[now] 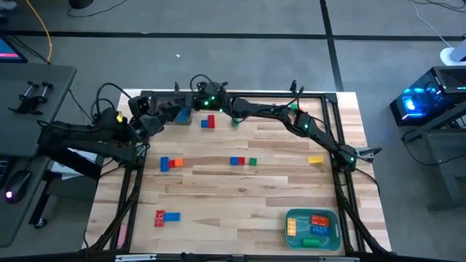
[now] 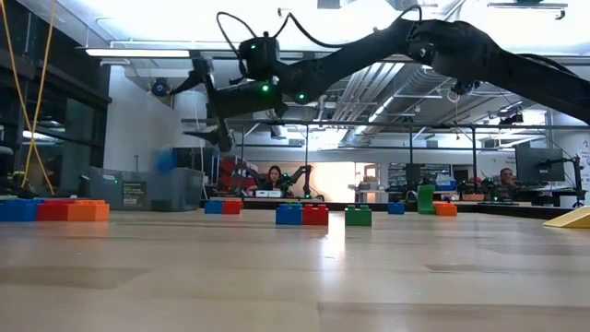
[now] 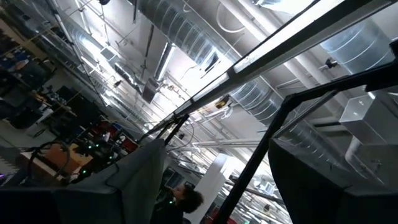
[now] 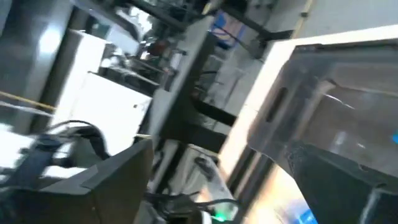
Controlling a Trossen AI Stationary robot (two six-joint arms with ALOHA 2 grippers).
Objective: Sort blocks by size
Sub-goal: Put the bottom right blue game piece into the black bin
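Loose blocks lie on the wooden table: a red and blue pair (image 1: pixel 207 121) at the far side, a blue-orange group (image 1: pixel 171 164), a blue, red and green row (image 1: pixel 242 161), a yellow one (image 1: pixel 315 159), and a red-blue pair (image 1: pixel 166 216) near the front. My right gripper (image 1: pixel 164 109) (image 2: pixel 210 106) reaches across to the far left. It is open and empty, up in the air over a grey bin (image 1: pixel 182 115) (image 4: pixel 329 106). My left gripper (image 1: pixel 143 125) is at the table's left edge, tipped upward, open and empty.
A teal bin (image 1: pixel 313 228) at the front right holds several blocks. In the low view a row of blocks (image 2: pixel 301 215) stands mid-table, and a blue, red and orange group (image 2: pixel 51 210) stands at the left. People sit in the room behind the table.
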